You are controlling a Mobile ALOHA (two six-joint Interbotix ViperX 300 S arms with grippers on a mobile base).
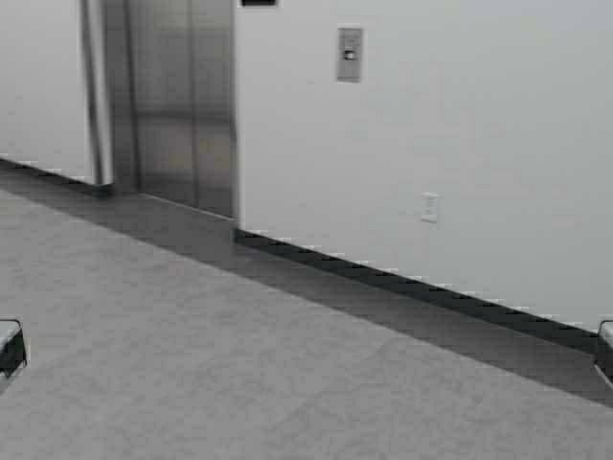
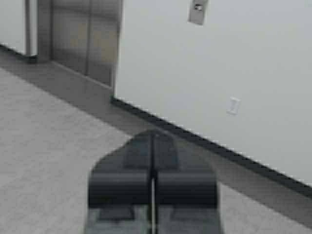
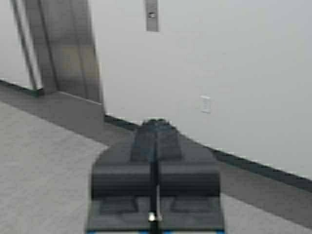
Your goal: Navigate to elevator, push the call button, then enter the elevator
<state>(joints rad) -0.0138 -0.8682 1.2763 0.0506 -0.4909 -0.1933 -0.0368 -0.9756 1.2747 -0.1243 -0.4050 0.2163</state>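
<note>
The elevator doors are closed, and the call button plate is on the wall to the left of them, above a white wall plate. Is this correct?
Not quite: the call button is on the wall to the right of the closed elevator, as the high view shows. The white wall plate is below it.

One elevator (image 1: 182, 101) with two steel door panels, closed. One call button (image 1: 350, 54) plate on the wall. One white wall plate (image 1: 430, 207) lower down. Two grippers: left gripper (image 2: 152, 141), right gripper (image 3: 155, 127), fingers pressed together.
</note>
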